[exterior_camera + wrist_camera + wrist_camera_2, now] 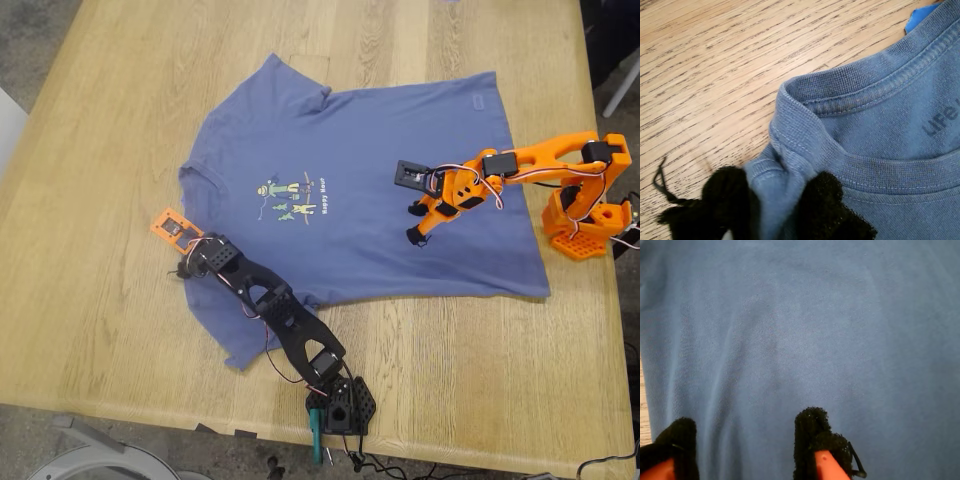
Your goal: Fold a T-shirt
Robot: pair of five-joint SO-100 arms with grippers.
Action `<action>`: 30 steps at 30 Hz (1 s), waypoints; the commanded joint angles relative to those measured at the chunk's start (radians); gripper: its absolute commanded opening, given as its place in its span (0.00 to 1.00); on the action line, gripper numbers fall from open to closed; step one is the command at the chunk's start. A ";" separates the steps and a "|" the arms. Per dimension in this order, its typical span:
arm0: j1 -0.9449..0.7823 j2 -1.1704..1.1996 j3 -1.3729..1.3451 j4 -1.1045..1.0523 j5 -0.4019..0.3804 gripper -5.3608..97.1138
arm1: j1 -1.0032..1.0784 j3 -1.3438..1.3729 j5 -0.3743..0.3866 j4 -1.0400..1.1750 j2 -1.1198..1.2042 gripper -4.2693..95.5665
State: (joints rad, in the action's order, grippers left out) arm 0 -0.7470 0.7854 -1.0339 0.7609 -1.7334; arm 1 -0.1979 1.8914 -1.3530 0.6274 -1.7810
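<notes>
The slate-blue T-shirt (380,140) lies spread flat on the wooden table, its collar toward the exterior view's left and its hem toward the right. Its small green-and-yellow print (290,197) faces up. My first gripper (183,268), on the black arm, sits at the collar edge. In the first wrist view its pads (825,205) are apart on either side of bunched shirt fabric (775,190) beside the ribbed collar (865,90). My second gripper (415,237), on the orange arm, hovers open just over the shirt's lower body. In the second wrist view its pads (812,435) stand apart over smooth fabric (815,315).
The black arm's base (340,405) is clamped at the table's near edge. The orange arm's base (585,230) stands at the exterior view's right edge. A tiny bright-blue scrap (922,12) peeks out past the collar. Bare wooden table (100,150) surrounds the shirt.
</notes>
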 commanded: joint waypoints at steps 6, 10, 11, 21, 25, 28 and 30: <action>0.055 -0.026 0.009 -0.011 -0.025 0.15 | -0.017 0.044 0.046 -0.049 -0.021 0.36; 0.069 -0.038 0.009 -0.014 -0.034 0.12 | -0.009 0.071 0.058 -0.058 -0.031 0.36; 0.074 -0.041 0.011 -0.015 -0.035 0.11 | -0.008 0.078 0.063 -0.069 -0.032 0.36; 0.080 -0.046 0.009 -0.025 -0.043 0.05 | 0.017 0.086 0.069 -0.201 0.043 0.37; 0.080 -0.048 0.009 -0.038 -0.046 0.05 | 0.018 0.028 0.067 -0.232 0.117 0.37; 0.080 -0.049 0.009 -0.046 -0.046 0.05 | 0.018 -0.018 0.066 -0.272 0.186 0.37; 0.080 -0.049 0.009 -0.048 -0.046 0.05 | 0.023 -0.077 0.054 -0.285 0.241 0.38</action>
State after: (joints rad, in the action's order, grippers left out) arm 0 -0.7363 0.7563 -1.0324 0.7240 -1.7641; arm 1 -0.1764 1.9067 -1.2855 0.3651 -1.5570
